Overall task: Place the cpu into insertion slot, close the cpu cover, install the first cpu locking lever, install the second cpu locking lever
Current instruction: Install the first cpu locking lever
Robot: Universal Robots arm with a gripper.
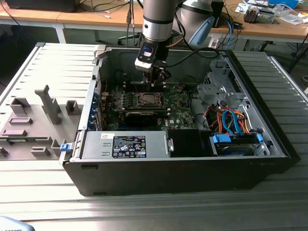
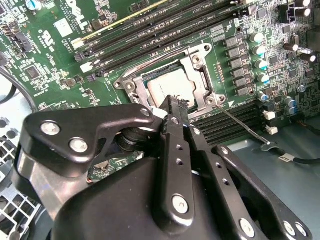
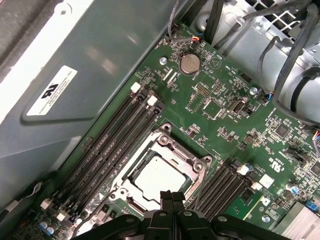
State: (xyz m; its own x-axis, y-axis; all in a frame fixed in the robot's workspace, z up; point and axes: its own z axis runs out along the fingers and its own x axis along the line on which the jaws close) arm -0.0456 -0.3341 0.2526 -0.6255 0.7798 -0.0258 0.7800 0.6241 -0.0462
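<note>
CPU (image 3: pixel 159 176) sits flat in the insertion slot (image 3: pixel 131 196) at the middle of the green motherboard (image 3: pixel 225 130), its silver top showing through the cut-out of the cpu cover (image 3: pixel 187 159), which lies down over it in both wrist views. One thin locking lever (image 2: pixel 240 125) stands out from the socket's corner across the black memory slots, apparently not latched. The pincer (image 3: pixel 172 196) hangs just above the socket's near edge, its two black fingertips pressed together and holding nothing.

The risk, as I judge it, is a closed tip pushing down off-line: it could slide off the thin wire lever and scrape the board or the small capacitors near the socket, or press on the cover's frame and load the chip unevenly.

In the exterior view the arm (image 1: pixel 158 19) comes down almost vertically into the open computer case (image 1: pixel 192 173), wrist tilted slightly, tool pointing at the socket.
</note>
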